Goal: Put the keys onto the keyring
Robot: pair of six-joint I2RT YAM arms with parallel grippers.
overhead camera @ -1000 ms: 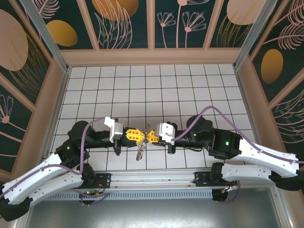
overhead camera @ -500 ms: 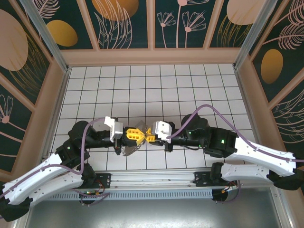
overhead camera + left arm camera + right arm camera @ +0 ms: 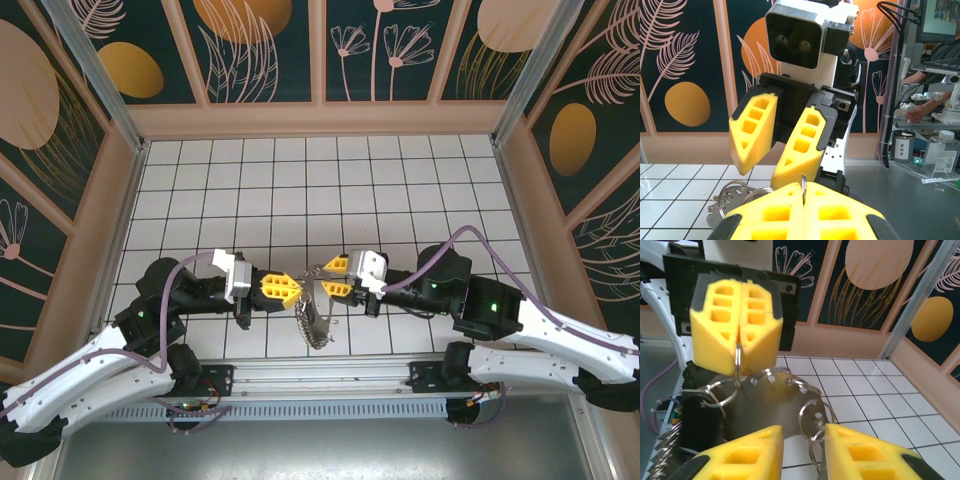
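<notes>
Two grippers meet nose to nose near the table's near edge. The left gripper (image 3: 296,291) is clamped on one thin keyring (image 3: 738,360). The keys (image 3: 314,318), a dangling metal bundle, hang just right of it. The right gripper (image 3: 326,277) stands partly open, apparently gripping nothing. Threading looks under way. Next, the right gripper must pinch one key's loop and work it onto the keyring. There is one bundle with at least four small rings, though that count is uncertain.

keyring (image 3: 803,186), thin silvery split ring, upright, edge-on, lower centre, keys (image 3: 316,320), greyish cluster apparently dangling beneath it, lower centre
</notes>
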